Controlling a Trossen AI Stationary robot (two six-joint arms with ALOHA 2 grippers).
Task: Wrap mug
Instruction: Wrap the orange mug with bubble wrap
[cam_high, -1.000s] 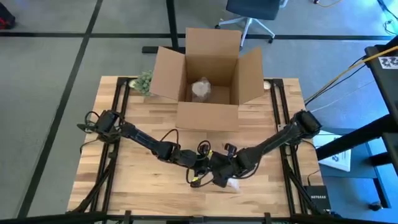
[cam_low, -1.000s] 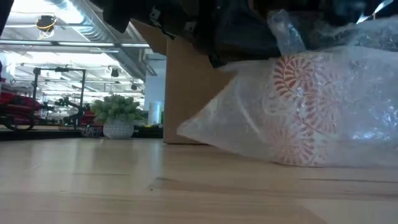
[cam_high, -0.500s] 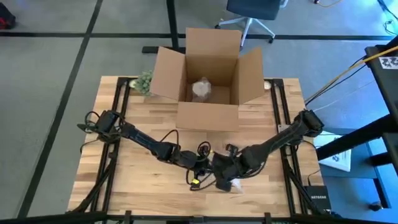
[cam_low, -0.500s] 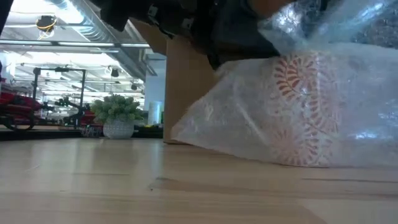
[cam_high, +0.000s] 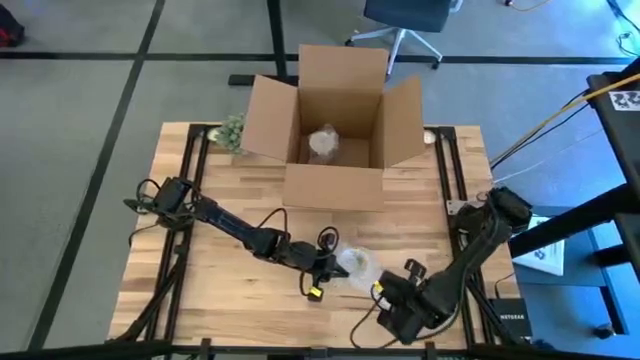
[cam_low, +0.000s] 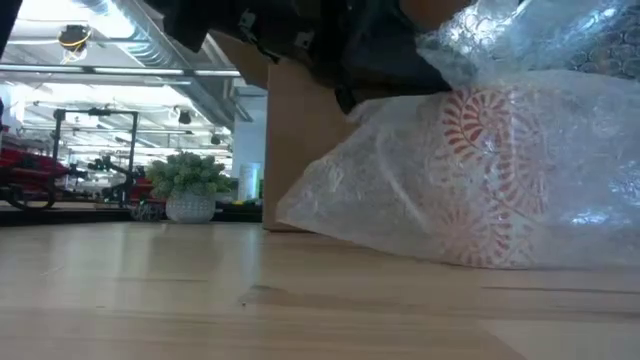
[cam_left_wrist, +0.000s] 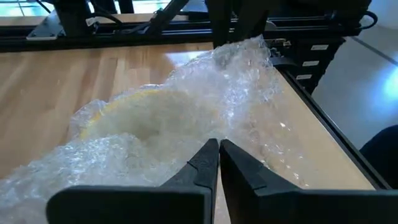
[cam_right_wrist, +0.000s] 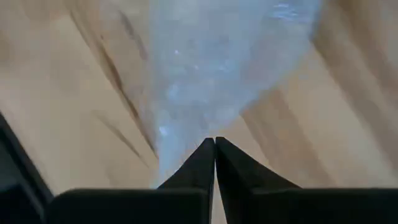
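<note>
Although the right gripper (cam_high: 392, 312) sat nearest the front edge of the pale wooden slatted table (cam_high: 230, 300), it worked at the very end of the clear bubble-wrap sheet (cam_left_wrist: 186, 118): its wrist view showed its two dark fingers pressed together on a thin tail of the plastic, probably drawn out toward that edge to keep the wrap taut. Just beyond it, near the middle of the front half of the table, lay the white mug with a red leafy pattern (cam_low: 495, 170), bundled in the sheet and resting on the wood. The left gripper (cam_high: 326, 268) met the bundle from the left side. Its fingers were closed to a hairline gap, and the wrap seemed to be caught between the tips, though the film bunched there made that hard to confirm; such a hold would steady the bundle against the other arm's pull. In the low view the mug's rim and handle were lost under the cloudy folds and the wrap's right side was cut off by the frame. Farther back stood the open brown cardboard box (cam_high: 335, 125), with a pale wrapped lump inside that could not be identified. A small green plant in a white pot (cam_low: 190, 187) stood at the far left corner.
</note>
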